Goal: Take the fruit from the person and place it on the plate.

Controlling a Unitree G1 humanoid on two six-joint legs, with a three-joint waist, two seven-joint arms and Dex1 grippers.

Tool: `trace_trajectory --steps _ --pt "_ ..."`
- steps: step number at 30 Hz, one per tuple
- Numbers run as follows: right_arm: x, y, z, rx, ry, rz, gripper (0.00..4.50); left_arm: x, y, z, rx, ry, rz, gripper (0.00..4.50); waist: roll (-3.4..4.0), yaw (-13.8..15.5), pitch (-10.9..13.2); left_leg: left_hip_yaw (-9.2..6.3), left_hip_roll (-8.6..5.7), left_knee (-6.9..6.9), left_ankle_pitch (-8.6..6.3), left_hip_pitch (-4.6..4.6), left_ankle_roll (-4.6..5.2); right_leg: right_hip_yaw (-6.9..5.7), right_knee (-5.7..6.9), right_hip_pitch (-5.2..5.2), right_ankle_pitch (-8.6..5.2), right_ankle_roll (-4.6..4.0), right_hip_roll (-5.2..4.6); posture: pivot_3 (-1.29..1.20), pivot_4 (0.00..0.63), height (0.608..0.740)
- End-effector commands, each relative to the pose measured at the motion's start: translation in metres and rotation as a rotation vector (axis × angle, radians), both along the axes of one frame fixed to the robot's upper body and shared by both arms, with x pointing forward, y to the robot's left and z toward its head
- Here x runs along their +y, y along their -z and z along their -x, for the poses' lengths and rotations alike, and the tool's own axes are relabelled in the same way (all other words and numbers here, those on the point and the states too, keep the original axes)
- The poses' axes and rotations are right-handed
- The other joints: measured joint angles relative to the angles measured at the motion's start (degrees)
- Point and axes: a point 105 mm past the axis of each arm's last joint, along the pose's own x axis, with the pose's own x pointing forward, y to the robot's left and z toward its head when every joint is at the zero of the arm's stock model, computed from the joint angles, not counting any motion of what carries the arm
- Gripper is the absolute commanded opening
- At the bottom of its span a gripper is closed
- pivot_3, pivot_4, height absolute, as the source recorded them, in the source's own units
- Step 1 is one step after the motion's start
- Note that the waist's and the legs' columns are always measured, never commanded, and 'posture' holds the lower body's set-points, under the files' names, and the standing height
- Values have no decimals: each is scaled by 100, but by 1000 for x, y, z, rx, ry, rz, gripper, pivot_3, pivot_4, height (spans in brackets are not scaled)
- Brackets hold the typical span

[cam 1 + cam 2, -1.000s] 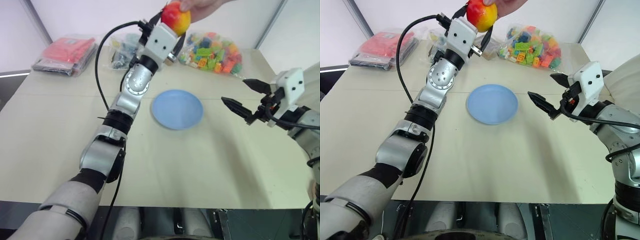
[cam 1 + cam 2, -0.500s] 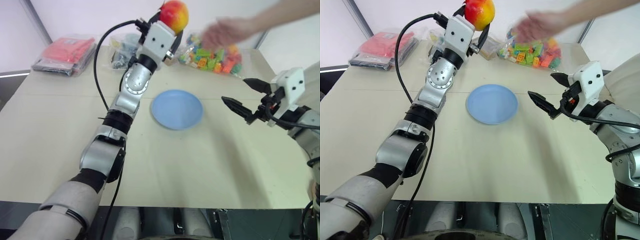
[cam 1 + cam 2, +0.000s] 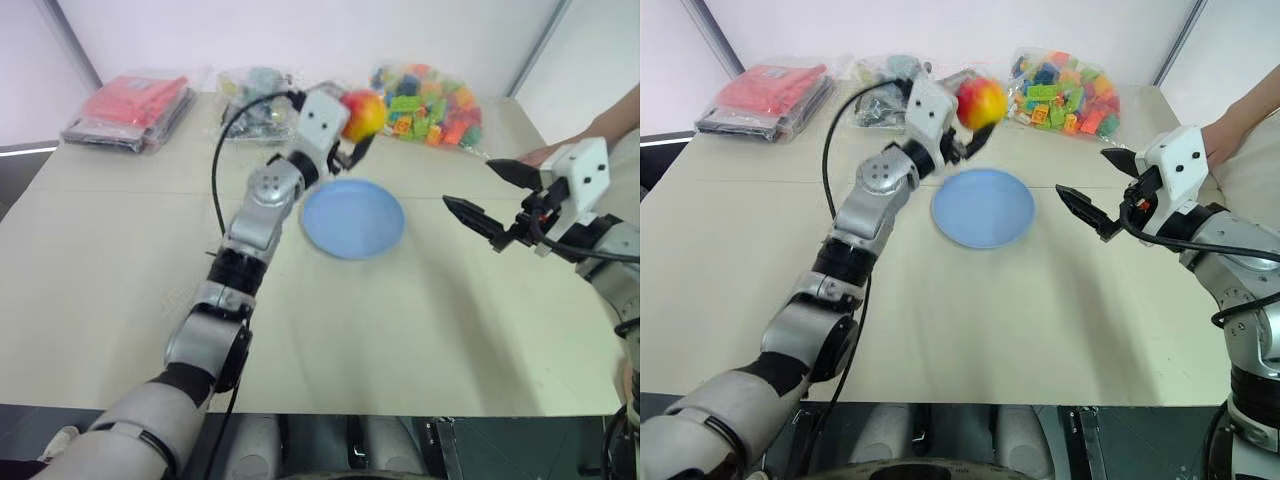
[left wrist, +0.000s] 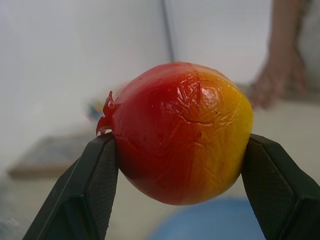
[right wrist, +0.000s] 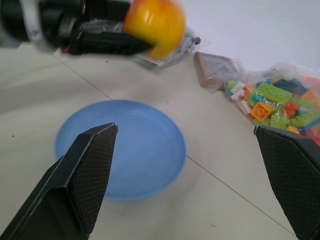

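Table (image 3: 420,330) nearest you lies bare up to the plate (image 3: 353,219), mid-table. To its right you see the right gripper (image 3: 483,195) hovering above the table, jaws spread wide on nothing, aimed toward the plate. Over the plate's far left rim, your left gripper (image 3: 357,128) is clamped on the fruit (image 3: 363,115), one finger (image 4: 85,195) on each side, the fruit held in the air. Beyond it along the far edge: red packets (image 3: 132,108), a clear bag of dark parts (image 3: 252,98), a bag of blocks (image 3: 428,104). Person's hand (image 3: 1230,125) rests at the far right edge, behind the right gripper.
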Motion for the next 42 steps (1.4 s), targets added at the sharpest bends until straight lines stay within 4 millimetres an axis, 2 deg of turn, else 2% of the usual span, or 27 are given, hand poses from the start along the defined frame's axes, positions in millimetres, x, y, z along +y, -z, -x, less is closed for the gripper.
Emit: trace_trajectory --steps 1,6,12,15,22,25,35,38,42 --pt "1 -12 6 -60 1 20 4500 -4 -6 15 71 57 -9 3058 0 3 0 -1 0 1 0 0 0 0 1 0 0 0 0 0 150 731" --pt "1 -6 9 -44 3 23 4500 -1 24 24 236 67 -84 3058 1 12 0 -2 -1 2 0 1 0 0 1 3 0 0 0 0 150 731" --pt "2 -2 11 -36 9 16 4500 10 57 26 296 34 -206 3058 1 10 0 -3 0 2 0 2 0 0 1 2 0 -1 0 0 150 731" --pt "2 -1 12 -34 13 16 4500 14 64 24 304 23 -213 3058 1 11 0 -4 0 2 0 2 0 0 1 2 0 -1 0 0 150 731" --pt "2 0 13 -33 16 15 4500 17 60 16 266 0 -211 3058 1 15 0 -3 -1 3 0 1 0 0 0 2 0 -1 -2 0 150 731" --pt "2 -1 13 -35 18 15 4500 16 56 15 256 7 -195 4461 1 14 0 -3 -1 3 0 1 0 0 1 2 0 -1 -2 0 150 731" --pt "2 -1 12 -34 16 17 4500 17 42 25 248 40 -161 4461 1 13 0 -4 -1 3 0 1 1 0 0 2 0 -1 -2 0 150 731" --pt "2 -1 12 -31 12 17 4500 24 27 32 237 43 -120 4461 1 11 0 -4 -1 3 0 1 1 0 1 2 0 -1 -1 0 150 731" --pt "2 2 15 -10 4 25 4500 44 7 43 227 32 -68 4461 1 -3 0 -4 1 2 0 2 1 1 1 2 0 -1 -1 0 150 731"
